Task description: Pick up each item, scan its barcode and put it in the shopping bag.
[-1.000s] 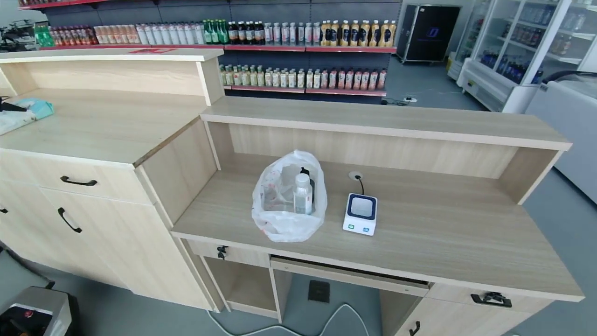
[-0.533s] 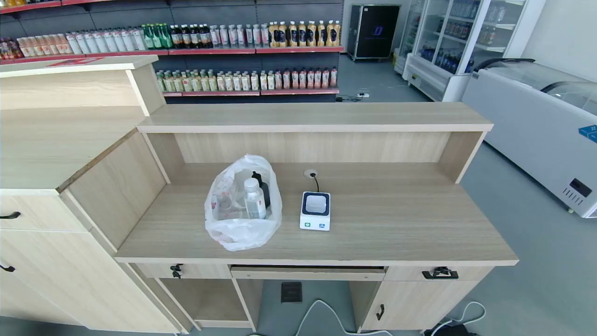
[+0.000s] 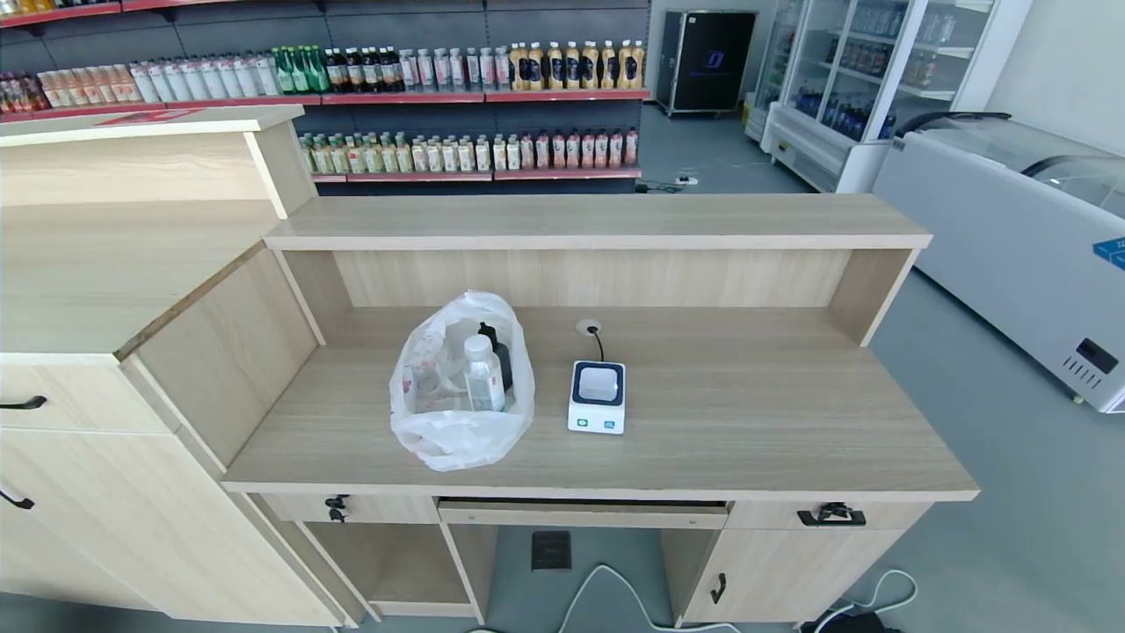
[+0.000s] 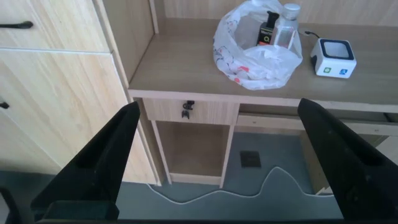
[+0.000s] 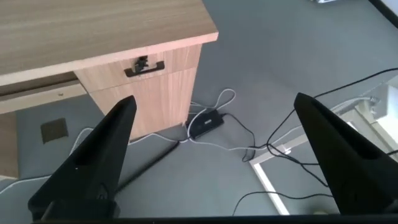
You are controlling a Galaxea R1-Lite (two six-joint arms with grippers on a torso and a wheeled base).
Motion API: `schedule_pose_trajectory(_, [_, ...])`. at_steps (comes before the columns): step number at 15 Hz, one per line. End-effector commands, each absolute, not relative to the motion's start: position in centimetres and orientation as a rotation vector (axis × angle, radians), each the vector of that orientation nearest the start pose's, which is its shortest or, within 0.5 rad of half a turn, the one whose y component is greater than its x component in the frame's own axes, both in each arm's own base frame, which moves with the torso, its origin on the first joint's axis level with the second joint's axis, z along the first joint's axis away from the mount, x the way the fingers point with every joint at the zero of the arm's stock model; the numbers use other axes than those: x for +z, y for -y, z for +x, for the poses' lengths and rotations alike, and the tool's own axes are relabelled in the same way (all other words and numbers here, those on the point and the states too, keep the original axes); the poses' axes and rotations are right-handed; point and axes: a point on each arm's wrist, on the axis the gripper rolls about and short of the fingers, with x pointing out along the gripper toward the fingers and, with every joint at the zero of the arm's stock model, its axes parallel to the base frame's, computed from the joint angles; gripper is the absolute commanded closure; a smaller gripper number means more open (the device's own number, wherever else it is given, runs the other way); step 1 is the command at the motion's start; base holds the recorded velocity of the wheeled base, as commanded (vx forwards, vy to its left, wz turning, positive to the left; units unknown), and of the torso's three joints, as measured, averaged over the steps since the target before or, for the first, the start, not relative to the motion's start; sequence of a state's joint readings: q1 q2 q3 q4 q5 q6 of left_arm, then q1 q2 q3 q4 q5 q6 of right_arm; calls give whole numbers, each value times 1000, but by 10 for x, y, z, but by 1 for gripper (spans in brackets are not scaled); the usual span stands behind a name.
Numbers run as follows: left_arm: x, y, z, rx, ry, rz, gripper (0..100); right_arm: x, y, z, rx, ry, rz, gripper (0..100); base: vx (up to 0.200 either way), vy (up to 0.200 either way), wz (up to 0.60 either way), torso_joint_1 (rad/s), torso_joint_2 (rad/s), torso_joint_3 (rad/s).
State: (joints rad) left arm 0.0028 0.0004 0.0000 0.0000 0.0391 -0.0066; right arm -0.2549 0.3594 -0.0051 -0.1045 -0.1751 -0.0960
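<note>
A translucent white shopping bag [image 3: 457,413] stands on the wooden counter [image 3: 747,422], left of the middle. Inside it a clear bottle [image 3: 484,378] with a white cap stands upright beside a dark bottle [image 3: 499,353]. Just to the bag's right sits the white barcode scanner [image 3: 598,396], its cable running to a hole at the back. In the left wrist view the bag [image 4: 258,50] and scanner [image 4: 333,57] lie ahead; my left gripper [image 4: 219,104] hangs open above counter height, holding nothing. My right gripper [image 5: 214,98] is open over the floor by the counter's right corner.
A raised ledge [image 3: 598,220] runs along the counter's back and a taller cabinet [image 3: 105,290] stands on its left. Drawers with black handles [image 5: 144,65] sit under the top. Cables [image 5: 211,121] lie on the floor. Drink shelves and coolers stand behind.
The head camera has swung, so the whole picture shifted, most of it before half a second ago. The bag, bottles and scanner keep their places on the counter.
</note>
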Motion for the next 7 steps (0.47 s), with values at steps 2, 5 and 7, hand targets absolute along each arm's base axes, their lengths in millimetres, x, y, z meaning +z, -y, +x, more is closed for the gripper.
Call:
schedule_pose_trajectory(2, [75, -1, -23, 43, 0, -8, 0, 86, 3, -7, -364, -135, -82, 0, 0, 0, 0, 0, 0, 0])
schedule_pose_trajectory(5, [75, -1, -23, 43, 0, -6, 0, 86, 2, -12, -353, -77, -80, 0, 0, 0, 0, 0, 0, 0])
schedule_pose_trajectory(7, [75, -1, -23, 43, 0, -6, 0, 85, 2, -15, -336, -46, -80, 0, 0, 0, 0, 0, 0, 0])
